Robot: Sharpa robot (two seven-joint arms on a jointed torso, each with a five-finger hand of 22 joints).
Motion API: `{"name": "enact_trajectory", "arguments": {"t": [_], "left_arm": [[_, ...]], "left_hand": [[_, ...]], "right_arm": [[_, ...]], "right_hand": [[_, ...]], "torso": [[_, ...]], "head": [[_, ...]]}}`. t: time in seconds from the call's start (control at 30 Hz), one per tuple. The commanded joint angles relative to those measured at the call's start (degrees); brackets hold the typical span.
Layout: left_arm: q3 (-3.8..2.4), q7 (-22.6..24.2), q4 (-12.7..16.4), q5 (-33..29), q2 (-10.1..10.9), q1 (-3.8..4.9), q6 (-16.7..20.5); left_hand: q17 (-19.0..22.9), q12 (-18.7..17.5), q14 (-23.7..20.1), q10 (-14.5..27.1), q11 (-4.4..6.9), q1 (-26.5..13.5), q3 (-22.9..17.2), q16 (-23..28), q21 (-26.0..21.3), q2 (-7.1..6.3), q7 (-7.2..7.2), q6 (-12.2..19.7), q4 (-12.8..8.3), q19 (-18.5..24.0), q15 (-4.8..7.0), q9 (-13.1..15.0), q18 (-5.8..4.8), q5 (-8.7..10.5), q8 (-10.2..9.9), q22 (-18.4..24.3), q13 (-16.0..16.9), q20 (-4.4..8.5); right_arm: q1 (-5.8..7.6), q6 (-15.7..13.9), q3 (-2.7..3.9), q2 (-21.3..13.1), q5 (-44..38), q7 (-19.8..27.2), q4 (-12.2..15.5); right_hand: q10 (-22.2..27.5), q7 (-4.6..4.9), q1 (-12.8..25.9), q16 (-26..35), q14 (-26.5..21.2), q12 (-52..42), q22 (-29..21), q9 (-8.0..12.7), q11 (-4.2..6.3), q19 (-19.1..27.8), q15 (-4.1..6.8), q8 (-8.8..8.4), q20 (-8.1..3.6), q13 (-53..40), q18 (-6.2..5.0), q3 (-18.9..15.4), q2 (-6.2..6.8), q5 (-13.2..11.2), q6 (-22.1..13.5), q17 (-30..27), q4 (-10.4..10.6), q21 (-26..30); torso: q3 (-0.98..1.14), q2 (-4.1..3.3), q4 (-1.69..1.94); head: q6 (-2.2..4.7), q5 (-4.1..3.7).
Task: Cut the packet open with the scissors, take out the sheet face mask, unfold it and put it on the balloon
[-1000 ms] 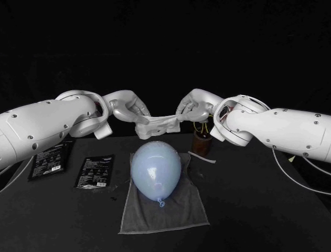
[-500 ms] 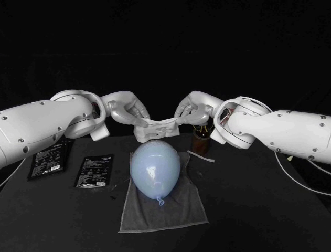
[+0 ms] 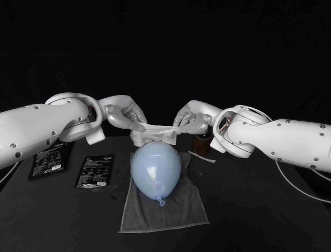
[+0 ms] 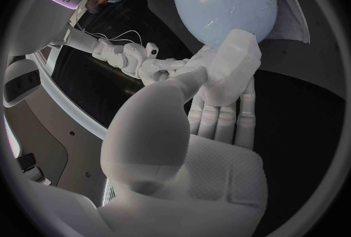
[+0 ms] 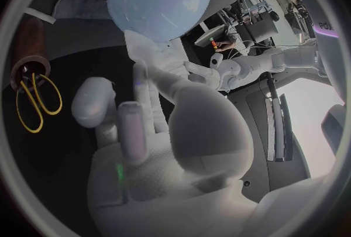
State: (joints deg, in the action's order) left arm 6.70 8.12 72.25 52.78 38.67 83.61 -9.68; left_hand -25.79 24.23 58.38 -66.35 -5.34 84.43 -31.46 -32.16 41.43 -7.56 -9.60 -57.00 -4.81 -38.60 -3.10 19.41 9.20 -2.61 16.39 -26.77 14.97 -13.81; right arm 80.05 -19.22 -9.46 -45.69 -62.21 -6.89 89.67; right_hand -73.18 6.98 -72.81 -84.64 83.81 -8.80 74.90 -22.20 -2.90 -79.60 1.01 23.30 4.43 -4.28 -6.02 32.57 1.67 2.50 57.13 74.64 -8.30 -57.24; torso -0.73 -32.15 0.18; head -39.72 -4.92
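Left hand [image 3: 126, 114] holding mask [image 3: 154, 134], packets [image 3: 95, 170] beside balloon [image 3: 156, 168]

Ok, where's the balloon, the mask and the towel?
balloon [image 3: 156, 167], head view, middle of its body.
sheet mask [image 3: 155, 134], head view, its sagging middle.
towel [image 3: 169, 212], head view, bare front part.

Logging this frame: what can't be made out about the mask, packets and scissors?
- Head view: whether the sheet mask, held between the left hand and right hand, touches the balloon; they overlap from this angle.
- Wrist views: how far the mask is unfolded; the hands hide it.
- Head view: which of the two packets is cut; too small.
- Right wrist view: blades of the scissors, sunk in the brown holder.
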Motion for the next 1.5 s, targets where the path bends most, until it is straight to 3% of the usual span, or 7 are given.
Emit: {"name": "enact_trajectory", "arguments": {"t": [0.03,0.43,0.7,1.5], "left_arm": [[-0.02,0.0,1.2,0.7,0.6,-0.18,-0.8],[0.11,-0.2,6.2,1.7,3.7,-1.1,-0.6],[0.27,-0.2,8.1,2.0,5.1,-1.89,0.1],[0.35,1.3,12.0,6.9,7.9,-3.18,3.8]], "left_hand": [[0.1,0.2,0.0,0.2,-0.05,0.6,0.2,0.3,0.4,0.06,-0.31,-0.3,-0.2,0.0,0.29,0.1,1.18,-0.17,0.3,0.0,-0.1,0.27],[0.1,0.2,0.0,0.2,-0.05,0.6,0.2,0.3,0.4,0.02,-0.31,-0.3,-0.3,0.0,0.29,0.1,1.16,-0.17,0.3,-0.1,-0.1,0.28],[0.1,0.2,0.0,0.2,-0.04,0.6,0.2,0.3,0.5,-0.01,-0.3,-0.3,-0.2,0.0,0.29,0.0,1.14,-0.17,0.3,-0.1,-0.1,0.29],[0.4,0.1,-0.2,0.2,0.04,0.5,0.1,0.6,0.6,-0.32,-0.09,-0.3,-0.3,0.7,0.21,0.0,0.96,-0.17,0.2,-0.3,-0.3,0.23]], "right_arm": [[-0.26,0.7,0.01,-0.4,-1.0,-0.4,0.8],[-0.89,0.8,-0.02,-2.1,-0.7,-0.6,3.7],[-1.21,1.2,-0.03,-3.1,-1.6,-0.4,5.2],[-3.38,2.1,-0.04,-5.4,-23.8,-2.4,10.9]], "right_hand": [[-0.3,-0.12,-0.6,-0.3,3.2,0.0,3.4,-0.1,0.05,-0.3,0.4,0.2,0.03,-0.1,0.06,0.3,0.01,0.3,0.4,0.1,0.0,-0.2],[-0.4,-0.13,-0.6,-0.3,3.2,0.0,3.4,-0.1,0.06,-0.3,0.41,0.21,0.02,-0.1,0.05,0.3,0.05,0.3,0.4,0.0,0.0,-0.1],[-0.4,-0.14,-0.6,-0.3,3.3,0.1,3.4,-0.1,0.06,-0.3,0.42,0.22,0.01,-0.1,0.05,0.4,0.09,0.3,0.4,0.1,0.0,-0.1],[-0.5,-0.24,-0.5,-0.5,3.3,0.1,3.8,-0.2,0.13,-0.6,0.46,0.3,-0.02,-0.1,0.21,0.5,0.32,0.3,0.5,0.5,-0.1,-1.0]], "torso": [[0.09,-0.08,-0.04],[0.11,-0.03,-0.06],[0.07,-0.12,-0.02],[0.1,-0.06,-0.01]], "head": [[-0.03,-0.01],[-0.31,0.02],[-0.33,0.07],[-0.93,0.35]]}}
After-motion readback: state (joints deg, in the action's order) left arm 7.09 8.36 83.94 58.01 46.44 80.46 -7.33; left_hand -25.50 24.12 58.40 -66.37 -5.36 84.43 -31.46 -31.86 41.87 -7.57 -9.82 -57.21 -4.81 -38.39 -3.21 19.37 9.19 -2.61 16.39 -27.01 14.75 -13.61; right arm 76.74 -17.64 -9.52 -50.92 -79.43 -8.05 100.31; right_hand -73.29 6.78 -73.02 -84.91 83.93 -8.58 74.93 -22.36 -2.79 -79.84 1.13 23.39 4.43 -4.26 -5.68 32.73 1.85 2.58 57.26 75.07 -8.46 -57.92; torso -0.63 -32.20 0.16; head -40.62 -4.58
